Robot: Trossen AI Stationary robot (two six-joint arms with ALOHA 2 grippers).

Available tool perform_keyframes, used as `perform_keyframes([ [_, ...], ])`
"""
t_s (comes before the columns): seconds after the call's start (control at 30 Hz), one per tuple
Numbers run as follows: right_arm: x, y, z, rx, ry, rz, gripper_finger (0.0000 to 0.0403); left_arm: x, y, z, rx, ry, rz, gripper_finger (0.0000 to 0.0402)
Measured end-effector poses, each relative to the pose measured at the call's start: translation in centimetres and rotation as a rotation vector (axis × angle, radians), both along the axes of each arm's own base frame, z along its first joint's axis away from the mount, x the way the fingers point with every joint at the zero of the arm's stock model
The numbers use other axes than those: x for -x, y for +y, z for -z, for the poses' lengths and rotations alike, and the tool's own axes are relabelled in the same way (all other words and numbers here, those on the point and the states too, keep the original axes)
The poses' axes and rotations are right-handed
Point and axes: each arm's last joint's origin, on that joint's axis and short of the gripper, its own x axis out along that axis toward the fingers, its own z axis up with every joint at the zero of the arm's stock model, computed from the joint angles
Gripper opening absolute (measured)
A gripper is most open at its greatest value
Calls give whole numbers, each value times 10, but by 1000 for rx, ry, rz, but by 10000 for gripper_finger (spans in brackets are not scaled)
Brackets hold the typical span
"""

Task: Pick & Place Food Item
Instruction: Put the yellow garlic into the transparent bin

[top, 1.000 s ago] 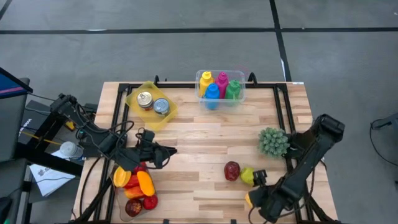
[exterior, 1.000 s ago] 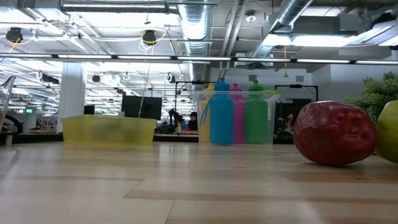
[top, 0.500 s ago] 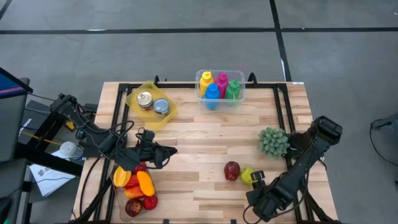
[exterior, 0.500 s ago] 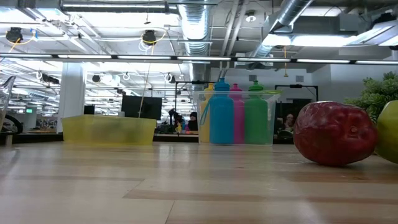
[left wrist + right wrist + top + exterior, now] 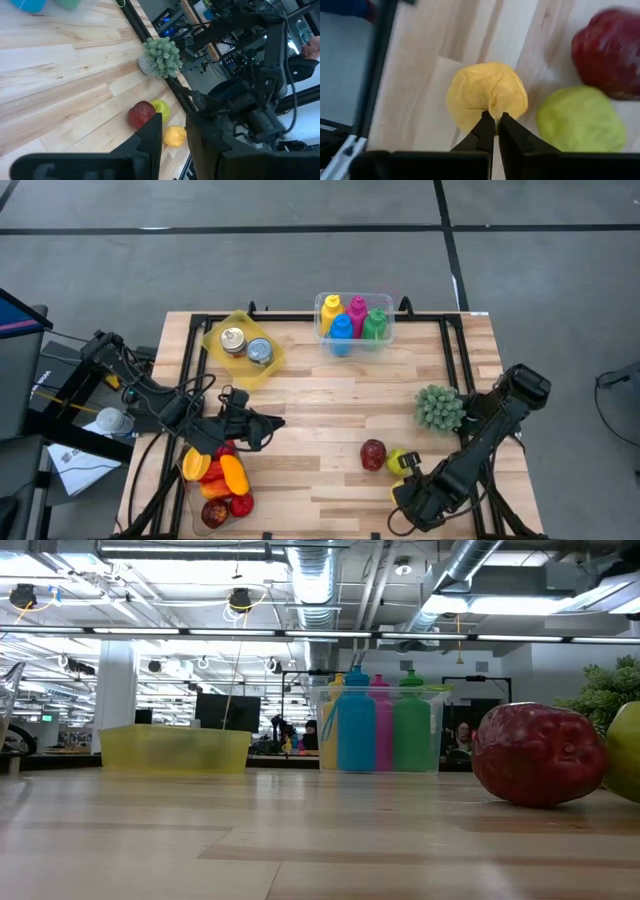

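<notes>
Right gripper, high view: low at table's right, just beside green fruit | low view: red fruit resting on the table | left wrist view: yellow fruit on the wood next to both | right wrist view: fingers pressed together at yellow fruit's edge, hold doubtful; better to reopen, straddle its middle, then close before lifting | left gripper waits at the left.

A clear bin stands at the far edge of the wooden table, holding yellow, pink, blue and green bottles upright. To its left along the same edge sits a yellow tray with two tin cans inside. To the bin's right and nearer the front stands a small green potted plant.
</notes>
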Motion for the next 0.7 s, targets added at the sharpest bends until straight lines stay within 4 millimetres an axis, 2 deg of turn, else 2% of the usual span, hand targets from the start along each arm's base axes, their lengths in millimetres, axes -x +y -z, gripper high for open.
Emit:
perform_keyframes([
  [0.2,-5,-20,-36,-108,-131,23,8,0,0,0,-1,0,1,81],
  [0.33,-10,-36,-64,-173,-292,67,7,0,-3,-2,-62,7,68,106],
  [0.53,-22,-62,-98,-253,-512,98,5,-10,-12,-4,-268,-1,210,195],
  [0.7,-34,-82,-111,-259,-609,127,6,-24,-18,4,-388,9,275,292],
])
